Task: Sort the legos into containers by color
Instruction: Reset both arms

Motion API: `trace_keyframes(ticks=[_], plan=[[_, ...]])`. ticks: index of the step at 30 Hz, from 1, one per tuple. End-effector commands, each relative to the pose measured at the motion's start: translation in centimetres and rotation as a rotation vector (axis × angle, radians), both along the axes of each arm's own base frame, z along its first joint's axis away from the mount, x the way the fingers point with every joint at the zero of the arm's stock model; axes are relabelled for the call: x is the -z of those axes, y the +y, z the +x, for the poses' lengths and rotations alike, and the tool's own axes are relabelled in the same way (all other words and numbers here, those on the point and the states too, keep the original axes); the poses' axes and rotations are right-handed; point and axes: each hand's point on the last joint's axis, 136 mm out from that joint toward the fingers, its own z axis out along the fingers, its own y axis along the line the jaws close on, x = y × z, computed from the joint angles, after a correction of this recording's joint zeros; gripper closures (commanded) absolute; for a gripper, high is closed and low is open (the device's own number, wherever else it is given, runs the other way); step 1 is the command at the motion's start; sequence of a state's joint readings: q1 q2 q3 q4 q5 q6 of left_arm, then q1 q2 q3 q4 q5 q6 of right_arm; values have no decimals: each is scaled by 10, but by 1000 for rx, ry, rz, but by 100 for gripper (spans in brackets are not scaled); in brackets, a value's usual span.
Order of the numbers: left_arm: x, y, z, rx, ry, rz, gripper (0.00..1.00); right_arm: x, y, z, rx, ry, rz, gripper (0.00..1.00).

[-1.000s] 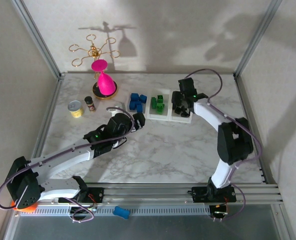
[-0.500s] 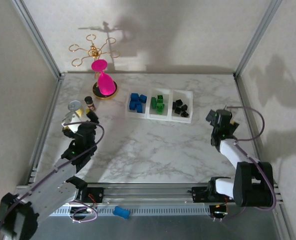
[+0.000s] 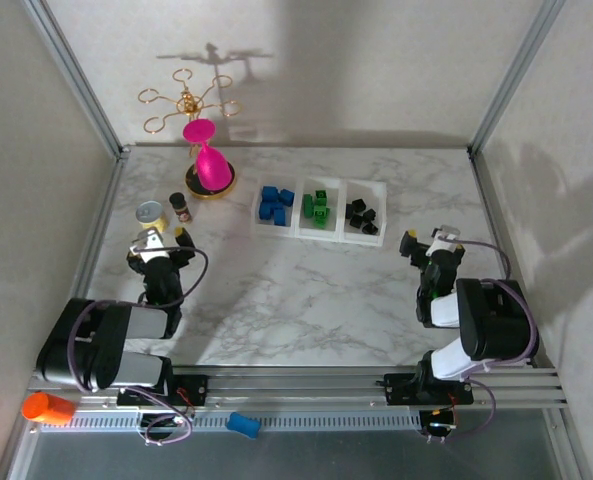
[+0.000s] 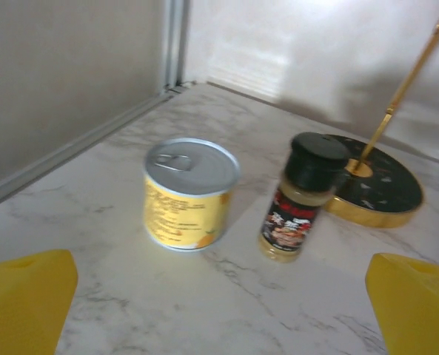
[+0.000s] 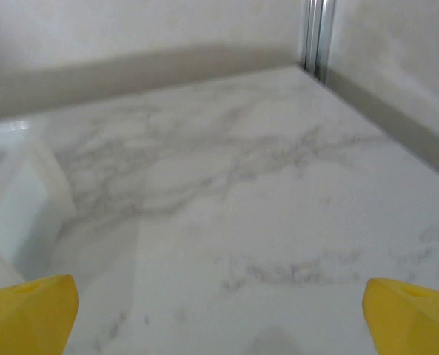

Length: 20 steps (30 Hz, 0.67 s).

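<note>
Containers partly beyond left edge

A white marble-patterned desk carries a small cluster in the upper left of the top view. A short yellow tin with a silver pull-tab lid stands upright. Just right of it, not touching, is a small spice jar with a black cap and dark label. Behind the jar, a gold wire glass rack rises from a round black, gold-rimmed base, with a bright pink stemmed glass over that base. At the bottom edge, off the marble, an orange cylinder lies at far left and a blue block left of centre.
</note>
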State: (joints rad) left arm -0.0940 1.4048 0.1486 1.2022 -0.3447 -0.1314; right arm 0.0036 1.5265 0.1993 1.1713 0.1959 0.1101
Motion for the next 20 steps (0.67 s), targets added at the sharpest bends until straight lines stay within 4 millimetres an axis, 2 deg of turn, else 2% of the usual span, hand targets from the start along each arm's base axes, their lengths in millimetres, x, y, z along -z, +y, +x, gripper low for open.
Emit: trace_keyframes(ticks=[1, 3, 20], plan=[[-17, -11, 10, 79, -94, 21, 0, -32, 9, 8, -42, -132, -47, 1], [-7, -9, 25, 55, -48, 29, 0, -31, 10, 9, -41, -123, -52, 1], [-4, -10, 24, 59, -32, 24, 1, -28, 17, 11, -84, -109, -61, 1]])
